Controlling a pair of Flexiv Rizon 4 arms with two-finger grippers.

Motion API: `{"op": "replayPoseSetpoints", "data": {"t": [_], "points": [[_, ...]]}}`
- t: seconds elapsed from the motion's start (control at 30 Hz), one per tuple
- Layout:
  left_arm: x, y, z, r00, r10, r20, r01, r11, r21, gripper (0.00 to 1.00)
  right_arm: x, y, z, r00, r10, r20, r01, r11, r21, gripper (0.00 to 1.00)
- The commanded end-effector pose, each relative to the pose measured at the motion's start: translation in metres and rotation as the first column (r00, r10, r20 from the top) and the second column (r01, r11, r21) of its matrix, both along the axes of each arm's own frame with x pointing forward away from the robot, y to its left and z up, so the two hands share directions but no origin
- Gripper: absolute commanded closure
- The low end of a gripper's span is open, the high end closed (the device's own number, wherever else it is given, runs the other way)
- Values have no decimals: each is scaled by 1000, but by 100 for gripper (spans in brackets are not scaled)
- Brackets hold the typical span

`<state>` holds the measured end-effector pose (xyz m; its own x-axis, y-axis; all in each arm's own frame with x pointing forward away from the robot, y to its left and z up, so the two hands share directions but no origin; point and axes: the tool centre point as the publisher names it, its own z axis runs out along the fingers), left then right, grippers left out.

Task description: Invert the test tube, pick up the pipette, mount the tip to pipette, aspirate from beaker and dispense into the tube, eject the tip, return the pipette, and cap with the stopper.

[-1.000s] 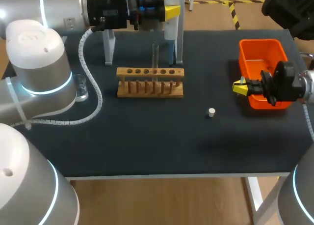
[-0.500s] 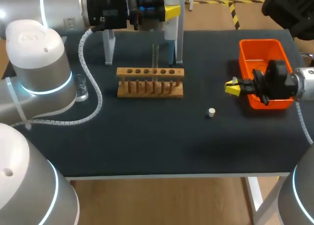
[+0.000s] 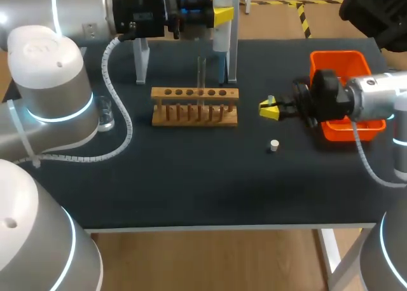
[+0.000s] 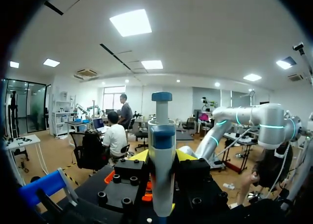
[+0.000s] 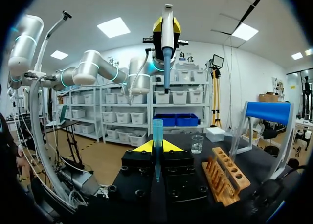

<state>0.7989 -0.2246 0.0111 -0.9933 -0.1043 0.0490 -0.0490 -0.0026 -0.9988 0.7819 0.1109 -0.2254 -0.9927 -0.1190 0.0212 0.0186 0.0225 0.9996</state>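
One white stopper (image 3: pixel 274 145) lies on the table near the right gripper (image 3: pixel 270 108); only the head view shows it. That gripper's fingers clamp a blue pipette tip (image 5: pixel 157 131), which is plain only in its wrist view. Beyond stand the rack (image 3: pixel 195 105) and the beaker (image 3: pixel 105 116). Farthest, the left gripper (image 3: pixel 221 15) grips the pipette (image 4: pixel 161 136).

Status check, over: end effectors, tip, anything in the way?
Left end effector shut on pipette. Right end effector shut on tip, not yet mounted. Rack beside it, apart.
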Motion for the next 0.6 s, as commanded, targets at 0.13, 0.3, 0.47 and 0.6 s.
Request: {"op": "replayPoseSetpoints", "data": {"t": [0.13,0.3,0.47,0.6], "points": [[0,0,-1,1000,1,2,-1,1000,-4,100,5,22,4,1000,16,-2,-16,1000,-3,100],[0,0,-1,1000,1,2,-1,1000,-4,100,2,36,7,999,31,-5,-31,999,6,100],[0,0,-1,1000,1,2,-1,1000,-4,100,0,49,8,999,49,-11,-49,999,14,100],[0,0,-1,1000,1,2,-1,1000,-4,100,0,59,10,998,60,-14,-60,998,17,100]]}}
